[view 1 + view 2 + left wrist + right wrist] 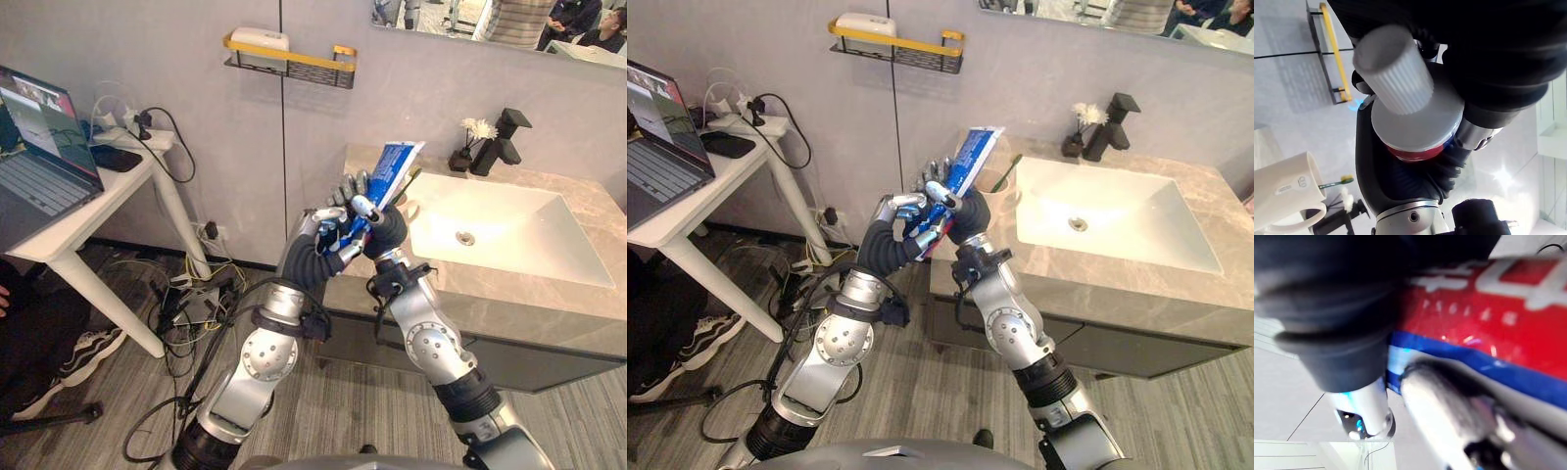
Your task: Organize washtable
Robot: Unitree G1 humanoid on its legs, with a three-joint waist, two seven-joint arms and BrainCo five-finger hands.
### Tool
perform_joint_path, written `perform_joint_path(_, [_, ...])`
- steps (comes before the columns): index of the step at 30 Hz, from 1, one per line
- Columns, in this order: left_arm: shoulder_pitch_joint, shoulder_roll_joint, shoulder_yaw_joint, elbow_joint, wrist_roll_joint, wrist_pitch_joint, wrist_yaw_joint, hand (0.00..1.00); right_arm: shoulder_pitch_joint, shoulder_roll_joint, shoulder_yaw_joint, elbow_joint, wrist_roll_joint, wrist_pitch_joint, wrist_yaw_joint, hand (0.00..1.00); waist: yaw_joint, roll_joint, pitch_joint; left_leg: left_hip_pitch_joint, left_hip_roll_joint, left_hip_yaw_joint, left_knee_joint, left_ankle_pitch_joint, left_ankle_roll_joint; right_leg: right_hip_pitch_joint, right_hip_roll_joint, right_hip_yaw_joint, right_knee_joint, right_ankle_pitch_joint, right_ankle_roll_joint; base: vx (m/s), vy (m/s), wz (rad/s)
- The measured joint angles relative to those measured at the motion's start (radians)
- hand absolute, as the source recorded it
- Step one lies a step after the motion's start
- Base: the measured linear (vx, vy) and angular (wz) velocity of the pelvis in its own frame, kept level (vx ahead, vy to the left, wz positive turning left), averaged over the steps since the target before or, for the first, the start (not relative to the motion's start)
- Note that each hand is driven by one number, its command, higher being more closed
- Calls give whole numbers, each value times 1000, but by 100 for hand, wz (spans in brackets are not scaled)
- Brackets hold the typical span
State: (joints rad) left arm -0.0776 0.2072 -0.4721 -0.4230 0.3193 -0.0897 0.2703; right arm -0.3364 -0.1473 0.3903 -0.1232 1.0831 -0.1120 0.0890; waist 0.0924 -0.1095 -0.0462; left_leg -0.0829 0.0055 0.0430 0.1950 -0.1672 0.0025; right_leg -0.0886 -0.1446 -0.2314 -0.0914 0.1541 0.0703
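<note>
Left robot hand: fingers curled round the toothpaste tube near its cap.
Right robot hand: clamped on the same tube, higher up.
Tube position: tilted in the air, at the bench end, near the mug.
Risk: 2 uneven grips could squeeze out paste or drop the tube; a swing could tip the mug.
Surface: stone-look bench, white sink, black faucet.
Room: wall shelf, laptop.

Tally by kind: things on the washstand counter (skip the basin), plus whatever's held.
Tube: 1 (held)
Mug: 1
Toothbrush: 1 (in the mug)
Faucet: 1
Flower vase: 1
Total: 5
</note>
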Motion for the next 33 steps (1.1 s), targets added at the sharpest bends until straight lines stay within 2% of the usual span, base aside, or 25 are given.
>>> perform_joint_path(5, [0,0,1,15,0,1,3,100,0,0,1,4,-2,0,-7,100,0,0,0,-1,0,1,0,0,0,-1,0,0,0,0,0,0,0,0])
perform_joint_path(6, [0,0,2,17,0,1,4,0,0,0,1,5,-2,0,-7,100,0,0,0,-1,0,1,0,0,0,-1,0,0,0,0,0,0,0,0])
perform_joint_path(11, [3,2,3,27,-28,1,2,0,0,-2,-14,6,-3,1,-9,100,-1,0,0,-2,0,2,0,0,0,-3,0,1,0,0,0,0,0,0])
perform_joint_path(19, [98,4,36,27,-29,0,-26,0,2,-10,-158,14,-7,-10,-43,100,-1,1,0,-3,1,6,0,-1,-1,-5,0,3,0,0,0,0,0,0])
perform_joint_path(25, [205,-4,206,27,-29,0,-24,0,15,-54,-279,19,-24,-12,-69,100,0,2,1,-2,2,15,-1,-1,-2,-8,0,9,0,-1,0,1,1,-2])
perform_joint_path(33, [355,-63,387,87,-29,3,-31,0,2,-191,-490,17,-200,-14,-98,100,12,5,0,-12,2,12,-1,-4,-4,-15,0,5,0,-4,4,6,-2,1])
